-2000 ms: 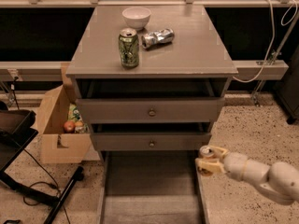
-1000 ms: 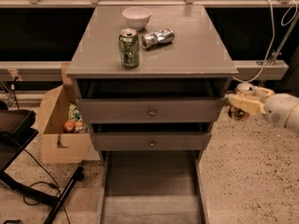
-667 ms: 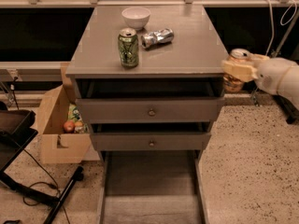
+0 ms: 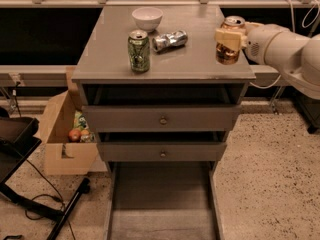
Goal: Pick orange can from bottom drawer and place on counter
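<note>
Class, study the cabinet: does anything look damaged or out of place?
Yes: a crushed silver can lies dented on its side on the counter, beside the upright green can. The pincer grips the orange can at the counter's right edge.

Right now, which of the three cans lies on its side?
The crushed silver can. The green can stands upright; the gripper holds the orange can upright at the counter's right edge.

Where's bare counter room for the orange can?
Bare: the grey-brown counter's right side, where the hand holds the copper-orange can, and its front-left corner. Crowded: middle, around green patterned can, crushed silver can, white bowl.
</note>
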Robot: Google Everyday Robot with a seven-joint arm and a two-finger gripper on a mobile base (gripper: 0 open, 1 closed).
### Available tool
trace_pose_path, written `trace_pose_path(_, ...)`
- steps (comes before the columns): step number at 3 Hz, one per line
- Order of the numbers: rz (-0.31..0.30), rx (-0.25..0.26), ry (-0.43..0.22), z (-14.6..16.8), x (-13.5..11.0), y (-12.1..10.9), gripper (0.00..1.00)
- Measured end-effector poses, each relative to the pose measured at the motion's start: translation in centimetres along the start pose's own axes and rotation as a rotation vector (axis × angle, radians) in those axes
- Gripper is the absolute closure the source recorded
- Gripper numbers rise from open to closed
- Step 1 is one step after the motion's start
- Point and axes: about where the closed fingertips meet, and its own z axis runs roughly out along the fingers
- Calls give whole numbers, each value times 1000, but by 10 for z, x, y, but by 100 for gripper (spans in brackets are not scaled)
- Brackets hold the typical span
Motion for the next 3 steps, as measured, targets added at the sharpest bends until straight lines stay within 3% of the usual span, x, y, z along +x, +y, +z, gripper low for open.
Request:
trace_pose_path(1,5,39,-9,62,4,16,100)
trace_pose_path(2,32,57,5,98,29,19,100)
trace_pose_path(3,74,65,51,123,77,18,82)
